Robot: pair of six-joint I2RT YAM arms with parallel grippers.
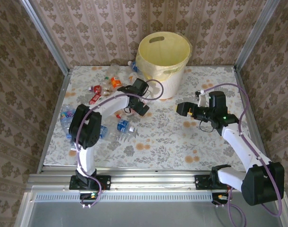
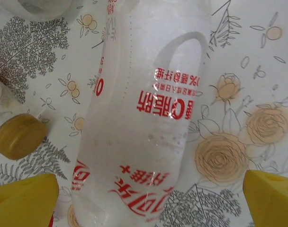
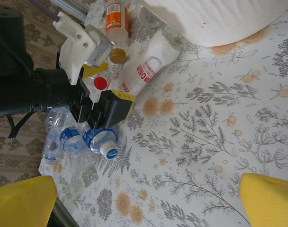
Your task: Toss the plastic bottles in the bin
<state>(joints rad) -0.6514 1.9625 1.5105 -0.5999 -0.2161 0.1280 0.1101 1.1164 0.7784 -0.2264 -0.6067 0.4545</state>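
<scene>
A white plastic bottle with red print [image 2: 144, 118] lies on the flowered table between my left gripper's [image 2: 148, 201] wide-apart yellow fingertips [image 2: 23, 198]; the jaws stand open either side of it, not closed on it. From above, the left gripper [image 1: 136, 109] hangs low among scattered plastic bottles [image 1: 95, 98], just in front of the pale yellow bin [image 1: 164, 52]. My right gripper [image 1: 180, 109] is open and holds nothing, over bare table to the right. Its view shows the white bottle [image 3: 144, 68] under the left gripper [image 3: 106, 101], and the right gripper [image 3: 144, 203] open.
Clear bottles with blue labels [image 3: 99, 142] lie near the left gripper, more at the table's left [image 1: 68, 118]. An orange-labelled bottle [image 3: 116, 16] and a yellow cap [image 2: 18, 135] are close by. The bin's whitish base [image 3: 220, 19] stands behind. Patterned walls enclose the table.
</scene>
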